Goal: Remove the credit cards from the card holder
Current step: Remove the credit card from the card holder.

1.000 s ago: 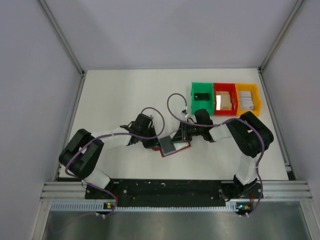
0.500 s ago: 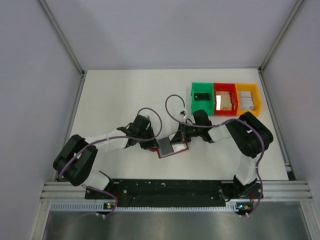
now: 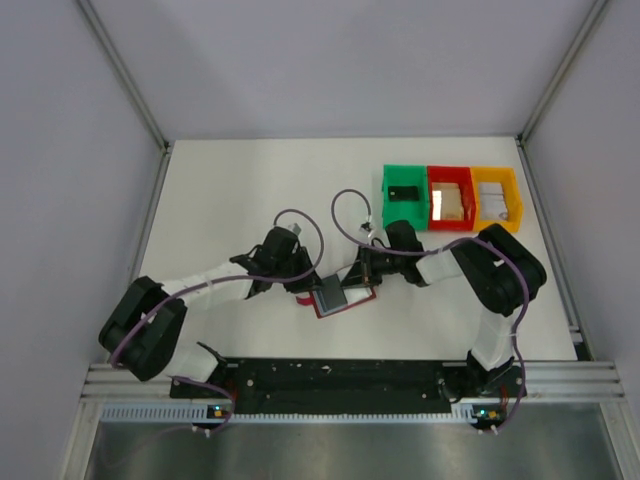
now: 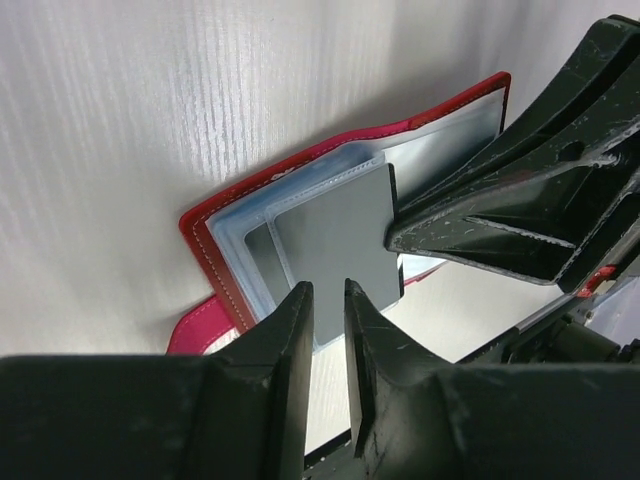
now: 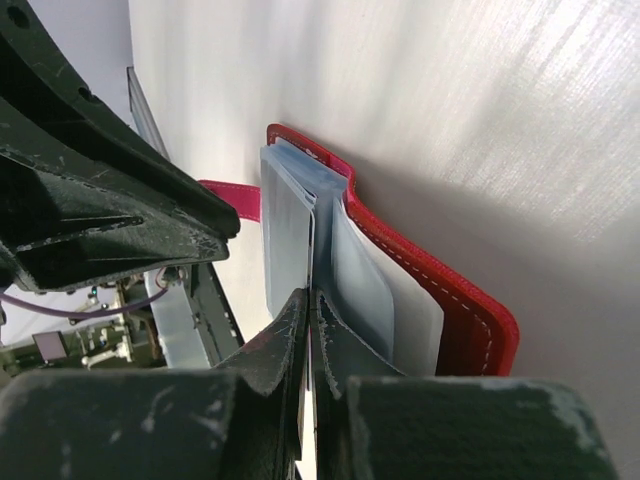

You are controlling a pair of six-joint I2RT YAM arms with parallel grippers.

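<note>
The dark red card holder (image 3: 332, 312) lies open on the table between my two grippers. Its red border (image 4: 215, 262) and pale clear sleeves (image 5: 285, 235) show in both wrist views. A dark grey credit card (image 4: 335, 235) stands out of the sleeves; it also shows in the top view (image 3: 330, 293). My right gripper (image 5: 310, 297) is shut on the thin edge of this card among the sleeves; in the top view the right gripper (image 3: 354, 281) is at the holder's right side. My left gripper (image 4: 327, 290) hovers at the holder's near edge, jaws a narrow gap apart with nothing between them.
Green (image 3: 404, 195), red (image 3: 450, 202) and yellow (image 3: 497, 198) open bins stand in a row at the back right, each holding something small. The holder's red side tab (image 4: 195, 330) sticks out at its left. White table (image 3: 230, 190) stretches left and back.
My left arm's elbow has swung out to the left and its gripper has risen slightly. The right gripper and the holder have shifted slightly left.
</note>
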